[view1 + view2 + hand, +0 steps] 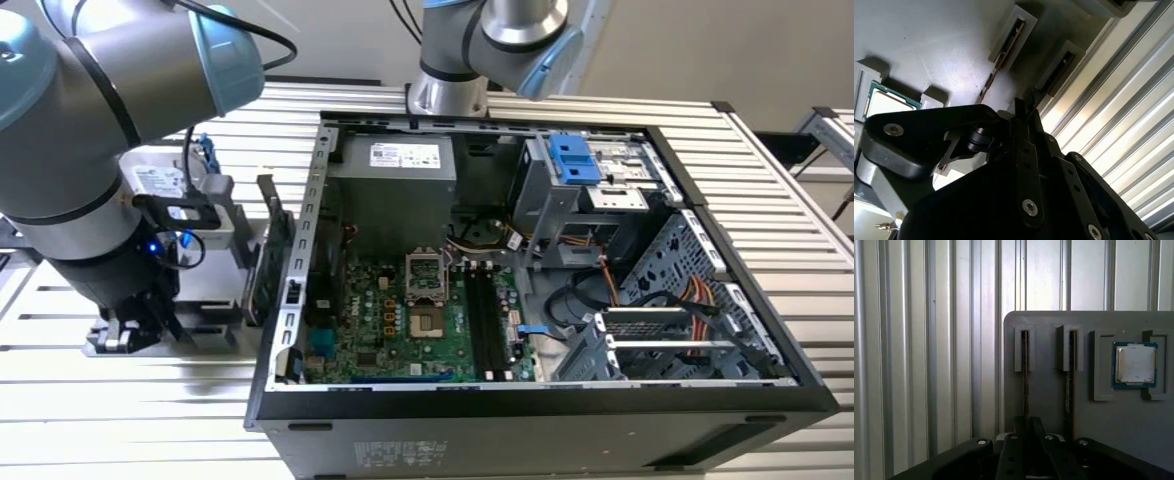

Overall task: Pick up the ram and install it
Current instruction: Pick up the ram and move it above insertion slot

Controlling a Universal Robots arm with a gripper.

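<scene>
Pick step. My black gripper sits over the thin dark brown ram strip, which stands on edge in the edge-most slot of the grey slotted tray. I cannot tell whether it has closed. By my judgement, lifting needs a straight pull.

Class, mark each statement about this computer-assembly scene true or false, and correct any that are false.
1. The computer case lies open with its motherboard showing. True.
2. The processor chip sits on the motherboard. False: it rests in a recess of the grey holder.
3. The gripper is inside the case. False: it is at the grey holder, outside the case, on the exterior view's left.
4. Two ram strips stand edge-on in the holder's slots. True.
5. The table is smooth wood. False: it is made of ribbed metal slats.
</scene>
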